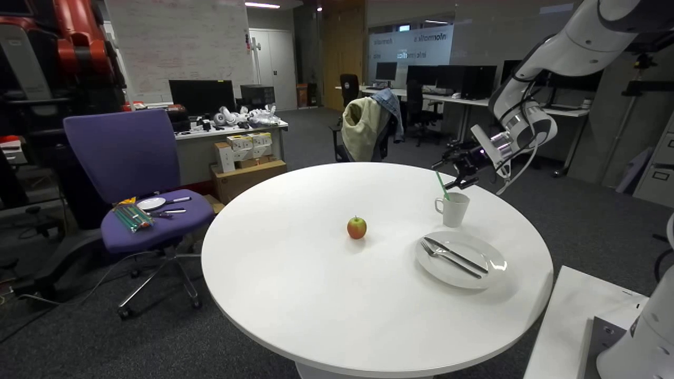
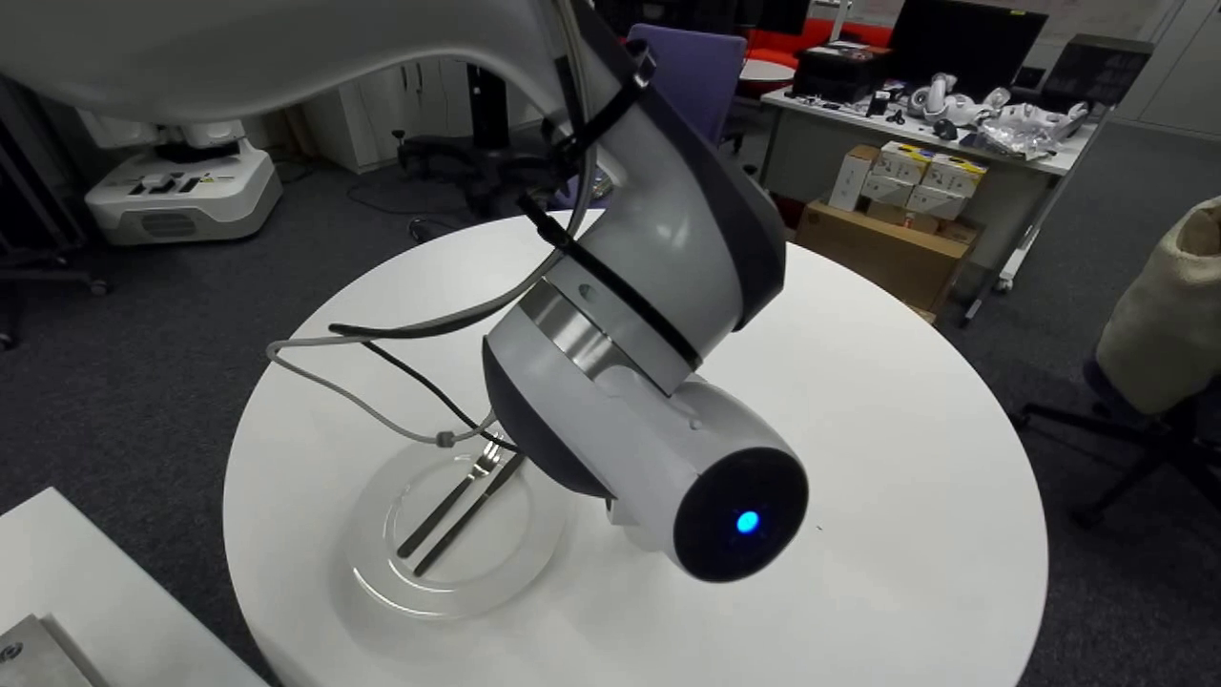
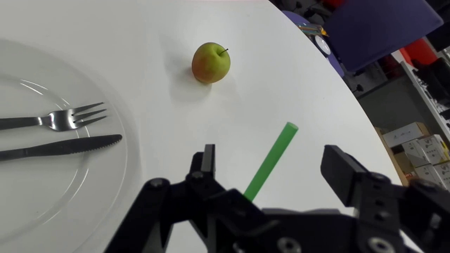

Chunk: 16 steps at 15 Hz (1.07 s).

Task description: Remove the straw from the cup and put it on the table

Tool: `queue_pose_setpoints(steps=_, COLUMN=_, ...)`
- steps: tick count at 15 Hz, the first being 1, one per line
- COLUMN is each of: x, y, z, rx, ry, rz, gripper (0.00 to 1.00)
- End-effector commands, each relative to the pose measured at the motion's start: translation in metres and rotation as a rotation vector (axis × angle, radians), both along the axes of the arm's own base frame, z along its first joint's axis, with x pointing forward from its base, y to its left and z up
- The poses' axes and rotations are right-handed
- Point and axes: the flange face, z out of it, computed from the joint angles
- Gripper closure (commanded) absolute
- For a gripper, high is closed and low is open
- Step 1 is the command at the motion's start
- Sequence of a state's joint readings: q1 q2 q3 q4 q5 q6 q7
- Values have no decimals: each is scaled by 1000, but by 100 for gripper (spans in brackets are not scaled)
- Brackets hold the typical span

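Straw (image 3: 270,161) is in the cup (image 1: 456,210), upper part sticking out, tilted toward the handle (image 1: 436,205) side. Cup upright on the table (image 1: 295,252), near the plate (image 1: 425,261). Gripper (image 3: 269,156) close above the cup, fingers (image 3: 339,172) apart, nothing clamped.

Key relation: in the wrist view the straw shows in the gap, about midway, long axis slanting from lower left to upper right, at an angle to the fingers. Free end shows higher there than the fingertips; lower part hidden by the gripper. In an exterior view the straw (image 1: 441,182) is right by the fingertips, depth unclear: can't tell if between the pads or just in front, nor whether touching. In an exterior view the arm (image 2: 668,219) blocks the straw. Only one arm, so no nearer-arm call.

Judgement: grasp not yet made, removal still ahead. Probably wants a little more reach until the straw sits between the pads, then closing, then a pull along the straw's own lean. Dragging sideways could tip the cup; a finger bump could swing the straw off.
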<state>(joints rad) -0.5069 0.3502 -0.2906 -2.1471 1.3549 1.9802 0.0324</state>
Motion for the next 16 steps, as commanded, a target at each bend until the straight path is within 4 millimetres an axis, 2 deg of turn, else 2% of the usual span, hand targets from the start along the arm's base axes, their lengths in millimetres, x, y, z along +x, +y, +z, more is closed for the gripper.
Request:
queue_pose_setpoints(steps=1, x=2, y=-3, z=5, rx=2, ry=-46, rz=22, gripper=48)
queue_pose_setpoints(steps=5, x=1, y=-5, z=7, rx=-9, ry=-46, rz=26, gripper=81)
queue_pose_setpoints(steps=7, x=1, y=-6, z=8, rx=-13, ry=-45, rz=27, gripper=89)
queue_pose_setpoints(steps=8, x=1, y=-5, z=8, rx=-14, ry=-44, rz=27, gripper=97)
queue_pose_setpoints(steps=9, x=2, y=-5, z=8, rx=-16, ry=-43, rz=28, gripper=100)
queue_pose_setpoints(steps=13, x=7, y=1, z=18, rx=-95, ry=13, rz=91, gripper=100)
queue_pose_setpoints(steps=16, x=18, y=20, z=49, rx=-248, ry=65, rz=182, gripper=100)
